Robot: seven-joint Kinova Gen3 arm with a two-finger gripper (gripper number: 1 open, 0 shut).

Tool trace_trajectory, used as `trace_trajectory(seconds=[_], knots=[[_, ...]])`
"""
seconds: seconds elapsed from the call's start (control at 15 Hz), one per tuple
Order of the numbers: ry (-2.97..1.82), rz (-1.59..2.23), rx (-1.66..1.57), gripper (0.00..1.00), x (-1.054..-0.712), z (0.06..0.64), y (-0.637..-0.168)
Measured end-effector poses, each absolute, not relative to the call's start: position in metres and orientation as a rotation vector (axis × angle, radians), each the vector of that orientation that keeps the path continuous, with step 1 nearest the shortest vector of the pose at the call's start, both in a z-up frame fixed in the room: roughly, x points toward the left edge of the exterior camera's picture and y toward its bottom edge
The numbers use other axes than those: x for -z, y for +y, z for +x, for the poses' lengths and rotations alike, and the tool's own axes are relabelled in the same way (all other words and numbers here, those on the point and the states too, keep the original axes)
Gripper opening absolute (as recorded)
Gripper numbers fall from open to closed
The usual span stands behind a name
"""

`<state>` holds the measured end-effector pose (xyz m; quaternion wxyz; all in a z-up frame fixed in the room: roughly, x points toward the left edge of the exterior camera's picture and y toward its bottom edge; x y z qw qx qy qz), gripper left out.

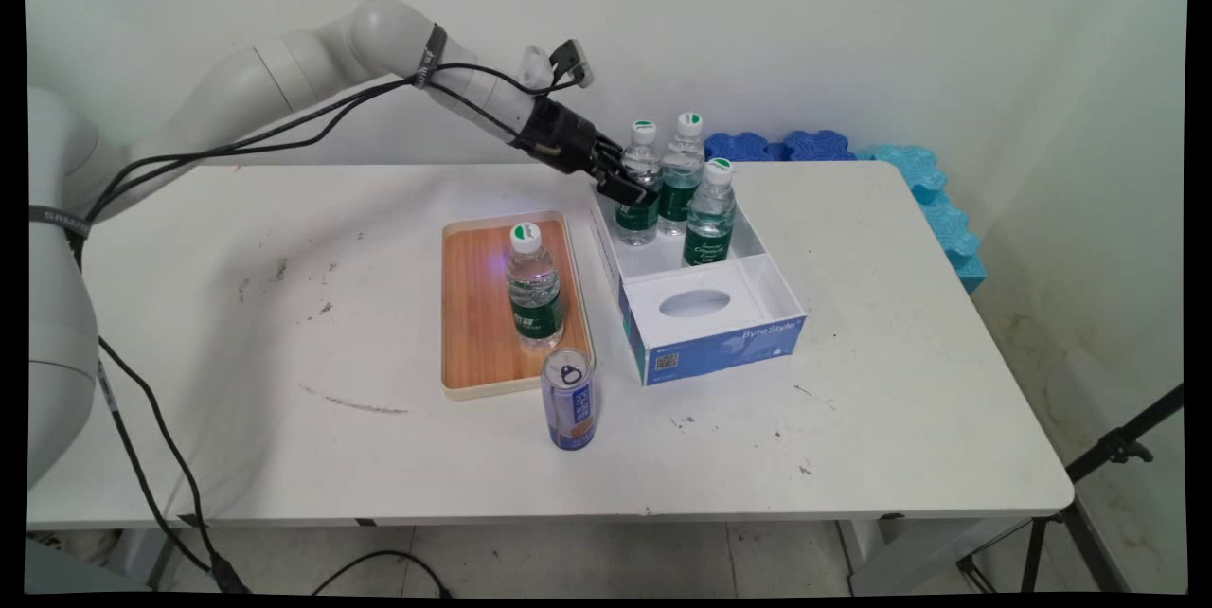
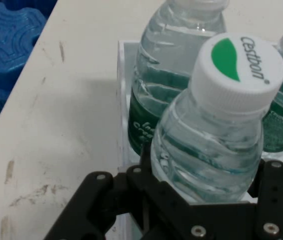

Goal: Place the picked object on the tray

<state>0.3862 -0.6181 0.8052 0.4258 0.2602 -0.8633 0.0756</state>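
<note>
While reaching in from the left across the white surface (image 1: 852, 419), meets the far, open compartment of the white-and-blue box (image 1: 720, 348). Left of that box, just beside it, a wooden tray (image 1: 473, 305) carrying one upright water bottle (image 1: 534, 291); near its front corner, a blue can (image 1: 570, 404). Inside the compartment, three upright bottles close together. Hand (image 1: 630, 191) set around the leftmost bottle (image 1: 638, 224) below its cap. Cannot tell whether clamped or loose. No lift visible.

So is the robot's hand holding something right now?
Gripper: shut on the water bottle at the left of the white box, fingers on either side of it.
</note>
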Motion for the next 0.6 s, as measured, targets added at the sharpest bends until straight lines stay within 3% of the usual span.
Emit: trace_trajectory(seconds=[0.6], knots=[[-2.104, 0.64, -0.211, 0.0, -0.851, 0.414, -0.602]])
